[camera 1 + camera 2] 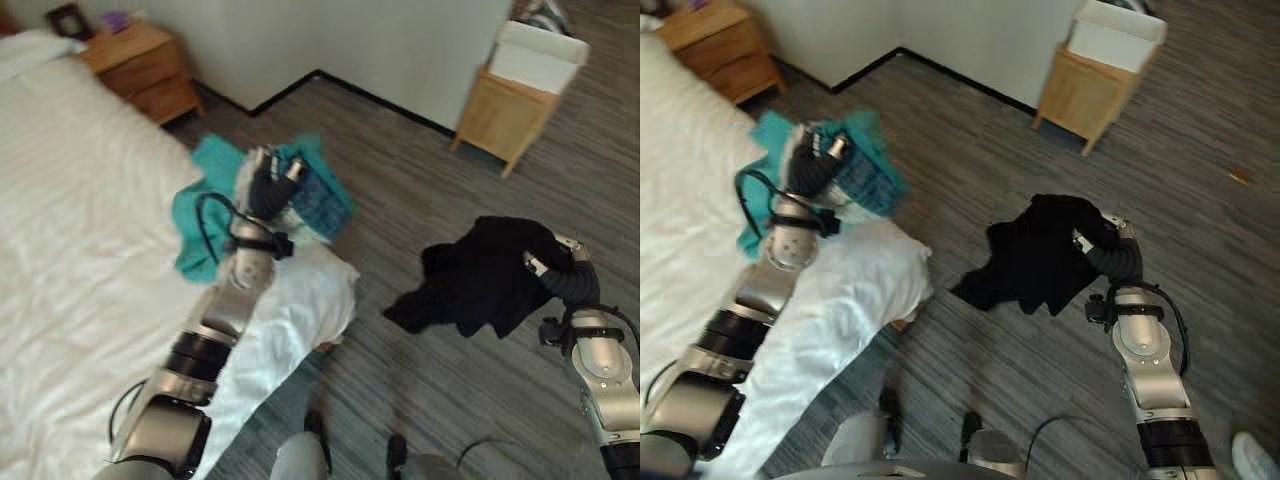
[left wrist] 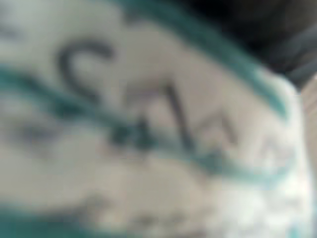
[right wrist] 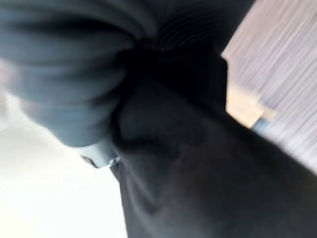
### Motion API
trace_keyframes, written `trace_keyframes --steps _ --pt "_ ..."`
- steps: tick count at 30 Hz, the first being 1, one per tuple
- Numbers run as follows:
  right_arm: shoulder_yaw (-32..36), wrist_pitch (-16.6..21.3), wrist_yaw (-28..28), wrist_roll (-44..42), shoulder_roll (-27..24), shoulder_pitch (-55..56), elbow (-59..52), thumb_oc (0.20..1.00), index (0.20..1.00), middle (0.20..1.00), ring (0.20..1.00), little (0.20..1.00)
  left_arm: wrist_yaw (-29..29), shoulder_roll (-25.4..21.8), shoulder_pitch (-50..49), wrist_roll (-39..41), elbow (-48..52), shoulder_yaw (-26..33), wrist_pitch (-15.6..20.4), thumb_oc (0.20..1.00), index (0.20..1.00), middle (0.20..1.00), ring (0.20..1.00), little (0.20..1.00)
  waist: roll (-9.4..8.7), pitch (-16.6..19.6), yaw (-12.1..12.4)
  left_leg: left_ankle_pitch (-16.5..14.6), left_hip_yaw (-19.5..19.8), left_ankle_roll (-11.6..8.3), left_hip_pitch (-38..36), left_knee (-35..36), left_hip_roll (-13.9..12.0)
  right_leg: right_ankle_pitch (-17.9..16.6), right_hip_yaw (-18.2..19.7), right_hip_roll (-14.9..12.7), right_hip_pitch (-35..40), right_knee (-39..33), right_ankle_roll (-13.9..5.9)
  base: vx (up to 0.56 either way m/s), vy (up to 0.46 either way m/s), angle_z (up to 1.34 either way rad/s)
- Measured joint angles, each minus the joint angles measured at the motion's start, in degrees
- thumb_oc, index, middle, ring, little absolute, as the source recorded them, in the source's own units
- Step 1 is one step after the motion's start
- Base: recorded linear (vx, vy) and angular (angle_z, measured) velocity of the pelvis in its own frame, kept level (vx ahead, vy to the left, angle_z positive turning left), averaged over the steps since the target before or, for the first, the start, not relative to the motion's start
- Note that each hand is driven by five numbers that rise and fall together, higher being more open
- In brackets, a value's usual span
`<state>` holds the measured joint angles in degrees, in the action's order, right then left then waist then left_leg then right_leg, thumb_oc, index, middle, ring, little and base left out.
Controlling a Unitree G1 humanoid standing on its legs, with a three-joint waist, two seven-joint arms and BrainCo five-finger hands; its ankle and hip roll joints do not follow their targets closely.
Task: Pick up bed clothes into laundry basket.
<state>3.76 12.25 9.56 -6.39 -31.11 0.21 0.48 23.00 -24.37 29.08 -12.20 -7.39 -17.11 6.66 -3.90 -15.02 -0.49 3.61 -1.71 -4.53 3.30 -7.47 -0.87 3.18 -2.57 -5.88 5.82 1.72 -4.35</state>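
Now the right hand (image 1: 548, 262), at the right of the frame, is clutching a black cloth (image 1: 478, 277) that is hanging above the floor (image 1: 420, 190). Up in the middle, the left hand (image 1: 268, 185) is closing its fingers on teal clothes (image 1: 215, 205) at the bed (image 1: 80, 220) edge. White sheet (image 1: 290, 310) is hanging below it.

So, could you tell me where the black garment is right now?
The black garment hangs from the right hand, above the striped floor on the robot's right.
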Motion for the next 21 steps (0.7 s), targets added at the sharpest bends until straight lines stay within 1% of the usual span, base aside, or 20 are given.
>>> trace_keyframes --steps 1,2,3,4,5,6,8,9,10,11,12,13,14,15,16,17,18,19,20,21 --pt "0.0 -0.2 0.2 1.0 -0.2 -0.2 0.0 0.2 0.2 0.2 0.2 0.2 -0.4 0.8 -0.3 0.5 0.0 -0.9 0.2 0.2 0.2 0.2 0.2 0.2 -0.17 -0.1 -1.0 -0.1 2.4 -0.2 -0.4 0.5 0.0 -0.3 0.8 -0.9 -0.5 -0.3 -0.48 -0.01 0.094 -0.79" --pt "0.2 -0.1 0.5 3.3 -1.0 -0.6 -0.2 0.2 0.2 0.2 0.2 0.2 -0.9 2.4 -0.6 0.9 0.0 -2.8 0.3 0.2 0.2 0.2 0.2 0.2 0.64 0.2 -1.3 -0.2 6.1 -0.27 -1.1 2.5 0.7 -0.6 2.2 -1.0 -1.1 -1.1 -1.16 0.03 0.088 -0.72" --pt "0.2 -0.2 1.2 4.5 -1.8 -0.6 -0.2 0.2 0.2 0.2 0.2 0.2 -2.0 3.5 -0.6 0.8 -0.1 -4.0 0.4 0.2 0.2 0.2 0.2 0.2 1.53 0.2 -2.1 -0.8 6.8 -0.46 -1.6 4.3 0.5 -1.9 3.3 -1.1 -1.7 -2.3 -2.01 -0.01 0.131 -0.53" --pt "0.3 -0.4 1.5 6.5 -2.4 -0.6 -0.3 0.2 0.2 0.2 0.2 0.2 -2.2 4.5 -0.5 0.9 -0.3 -5.2 0.4 0.2 0.2 0.2 0.2 0.2 2.73 0.6 -3.8 -1.8 7.1 0.45 -2.0 6.4 0.3 -2.6 3.1 -0.9 -1.6 -3.6 -2.47 0.02 0.141 -0.29" --pt "0.4 -0.4 1.8 7.7 -2.7 -0.5 -0.5 0.2 0.2 0.2 0.2 0.2 -3.0 5.8 -0.6 0.9 -0.6 -5.4 0.4 0.2 0.2 0.2 0.2 0.2 3.25 0.5 -4.2 -1.7 6.8 1.06 -3.3 9.1 0.0 -3.0 3.7 -0.8 -2.0 -3.9 -2.84 0.02 0.101 -0.34" --pt "-0.8 -0.9 2.5 8.9 -3.6 -1.7 0.1 0.2 0.2 0.2 0.2 0.2 -3.1 6.8 0.1 2.4 -2.6 -6.5 0.7 0.2 0.2 0.2 0.2 0.2 2.99 0.6 -4.0 -1.6 5.3 1.68 -3.5 10.0 1.1 -2.9 5.7 -1.5 -3.7 -3.7 -2.96 0.02 0.062 -0.5" --pt "-3.4 -1.8 2.5 9.4 -5.0 -5.2 0.6 0.2 0.2 0.2 0.2 0.2 -3.3 7.2 1.2 4.4 -6.9 -8.0 0.3 0.2 0.2 0.2 0.2 0.2 3.4 0.8 -4.1 -1.4 4.5 1.96 -3.4 11.2 1.6 -3.1 7.1 -2.4 -5.3 -3.4 -3.44 -0.03 0.048 -0.61" --pt "-4.7 -2.0 2.9 10.6 -5.4 -7.3 0.6 0.2 0.2 0.2 0.2 0.2 -3.3 7.3 1.4 5.2 -8.6 -8.9 0.1 0.2 0.2 0.2 0.2 0.2 3.22 0.9 -4.2 -1.3 3.4 2.14 -3.4 11.5 2.1 -3.1 7.8 -3.0 -6.5 -3.3 -3.54 0.04 0.047 -0.84" --pt "-7.1 -2.5 3.6 11.6 -6.3 -10.1 0.8 0.2 0.2 0.2 0.2 0.2 -3.3 7.3 1.4 5.2 -10.2 -9.8 -0.2 0.2 0.2 0.2 0.2 0.2 2.86 0.8 -4.0 -0.8 1.1 2.86 -3.8 12.2 2.3 -3.8 7.5 -3.5 -8.6 -2.0 -4.54 0.01 -0.023 -1.11" --pt "-9.8 -3.5 4.0 12.8 -6.9 -13.9 1.3 0.2 0.2 0.2 0.2 0.2 -3.2 6.7 1.5 5.3 -11.6 -9.7 -0.5 0.2 0.2 0.2 0.2 0.2 2.3 0.6 -3.3 -0.6 -1.8 3.21 -4.3 12.9 1.8 -4.2 5.1 -4.6 -11.0 0.2 -4.98 -0.01 -0.055 -1.33" --pt "-11.0 -3.9 4.0 13.3 -7.6 -16.2 1.6 0.2 0.2 0.2 0.2 0.2 -3.2 6.7 2.0 5.3 -13.6 -10.1 -1.2 0.2 0.2 0.2 0.2 0.2 2.22 0.6 -2.4 -0.8 -4.3 3.42 -4.5 12.9 1.0 -3.9 -1.3 -6.5 -11.7 0.3 -4.93 -0.04 -0.051 -1.15" --pt "-11.1 -4.2 4.2 13.4 -7.7 -17.1 1.7 0.2 0.2 0.2 0.2 0.2 -3.2 6.5 2.1 5.4 -13.8 -10.1 -1.7 0.2 0.2 0.2 0.2 0.2 2.18 0.6 -2.2 -0.7 -5.7 3.62 -4.6 12.9 0.3 -3.8 -5.5 -7.5 -11.8 0.1 -4.7 0.01 -0.003 -0.94" --pt "-11.1 -4.6 4.8 13.4 -8.2 -18.3 1.8 0.2 0.2 0.2 0.2 0.2 -3.2 6.0 2.5 5.5 -13.8 -10.1 -2.0 0.2 0.2 0.2 0.2 0.2 1.86 0.6 -2.0 -1.1 -6.8 3.32 -4.7 12.9 -0.4 -4.1 -13.4 -9.2 -11.7 0.5 -4.53 0.05 0.042 -0.66" --pt "-11.1 -5.1 5.0 14.3 -8.8 -19.4 1.8 0.2 0.2 0.2 0.2 0.2 -3.2 5.5 3.3 6.5 -13.8 -10.0 -2.3 0.2 0.2 0.2 0.2 0.2 1.02 0.6 -1.8 -1.4 -7.8 2.97 -5.1 12.9 -0.8 -6.2 -18.6 -10.6 -11.7 1.5 -3.96 0.08 0.047 -0.57" --pt "-11.0 -5.7 5.5 15.2 -9.0 -19.8 1.8 0.2 0.2 0.2 0.2 0.2 -3.1 4.9 4.0 7.3 -13.8 -9.9 -2.4 0.2 0.2 0.2 0.2 0.2 -0.25 0.7 -2.0 -1.7 -8.3 2.4 -5.8 12.9 -0.6 -9.7 -19.3 -11.1 -11.6 2.2 -4.31 0.08 0.036 -0.41" --pt "-10.8 -6.1 6.4 15.3 -9.2 -20.1 2.0 0.2 0.2 0.2 0.2 0.2 -2.8 5.5 4.1 7.8 -13.4 -9.4 -2.4 0.2 0.2 0.2 0.2 0.2 0.6 0.6 -2.6 -1.9 -8.5 2.25 -6.1 12.9 -1.9 -9.8 -19.0 -9.6 -11.8 2.9 -4.27 0.1 -0.02 -0.27" --pt "-10.0 -6.2 7.1 15.3 -9.0 -20.2 2.0 0.2 0.2 0.2 0.2 0.2 -2.8 5.3 4.1 8.7 -12.1 -9.1 -2.3 0.2 0.2 0.2 0.2 0.2 0.99 0.4 -2.7 -1.8 -8.6 1.55 -6.2 12.9 -2.6 -9.0 -18.8 -9.0 -12.1 3.4 -4.37 0.11 -0.073 -0.27" --pt "-9.1 -6.6 8.1 15.1 -8.7 -20.1 2.0 0.2 0.2 0.2 0.2 0.2 -2.9 5.9 4.2 9.8 -10.7 -8.9 -2.3 0.2 0.2 0.2 0.2 0.2 1.32 0.3 -3.4 -1.9 -9.0 1.35 -6.0 12.9 -3.1 -8.6 -18.8 -8.3 -12.6 3.3 -3.99 0.14 -0.115 -0.19" --pt "-6.3 -6.8 8.8 14.8 -6.5 -19.9 1.9 0.2 0.2 0.2 0.2 0.2 -3.0 6.6 4.1 10.0 -8.8 -8.3 -2.3 0.2 0.2 0.2 0.2 0.2 1.8 0.0 -4.3 -1.9 -9.2 1.3 -5.5 12.9 -3.7 -8.6 -19.1 -7.7 -12.7 2.6 -3.68 0.19 -0.136 -0.2" --pt "-5.0 -6.8 9.6 14.3 -4.9 -19.5 1.7 0.2 0.2 0.2 0.2 0.2 -3.2 7.0 4.0 10.9 -7.5 -8.2 -2.2 0.2 0.2 0.2 0.2 0.2 2.1 -0.2 -4.4 -2.2 -9.6 0.97 -5.5 12.9 -4.0 -8.7 -19.1 -7.2 -12.9 2.1 -3.53 0.22 -0.132 -0.26"
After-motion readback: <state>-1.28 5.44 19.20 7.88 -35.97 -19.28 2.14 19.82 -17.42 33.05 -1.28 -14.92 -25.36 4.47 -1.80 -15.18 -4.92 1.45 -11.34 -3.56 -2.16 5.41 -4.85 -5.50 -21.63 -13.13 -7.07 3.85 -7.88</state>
